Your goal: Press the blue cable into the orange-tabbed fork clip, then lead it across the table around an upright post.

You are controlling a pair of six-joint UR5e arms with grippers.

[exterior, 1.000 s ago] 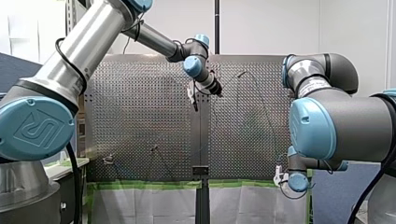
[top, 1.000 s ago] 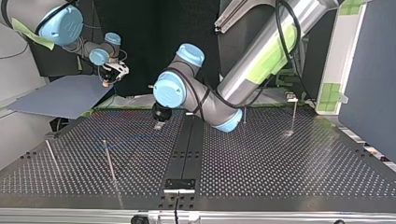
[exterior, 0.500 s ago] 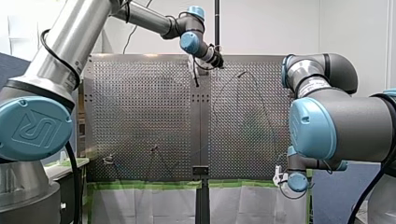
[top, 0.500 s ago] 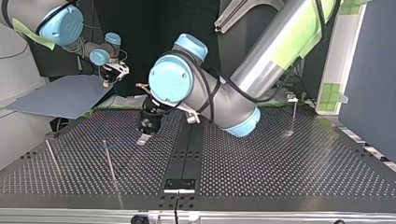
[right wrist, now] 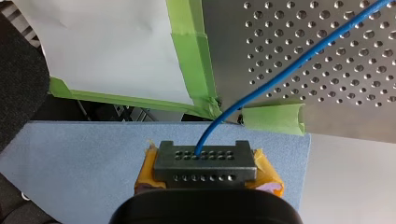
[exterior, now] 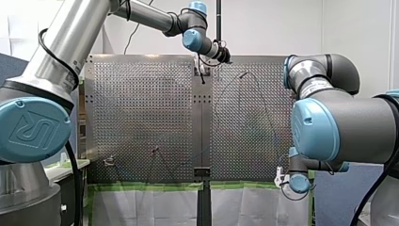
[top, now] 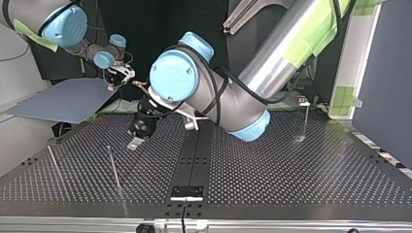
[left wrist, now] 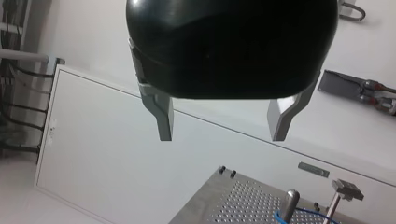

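My left claw [left wrist: 222, 137] is hanging over the bench [top: 291, 165] with its fingers wide apart and nothing between them. My right claw [right wrist: 205, 161] is gripping the blue cable [right wrist: 299, 58] just off the bench's corner, over a blue-grey sheet [right wrist: 70, 154] – the yellow pads [right wrist: 267, 173] are apart, with a grey holed block between them holding it. The cable is running from there over the perforated bench.

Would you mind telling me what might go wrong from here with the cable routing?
1. My left gripper is open and empty, high over the table, well clear of the upright posts; coming down, it might knock a post or snag the blue cable.
2. My right gripper holds the cable beyond the table's edge, past the green tape; a pull could drag it against that edge.
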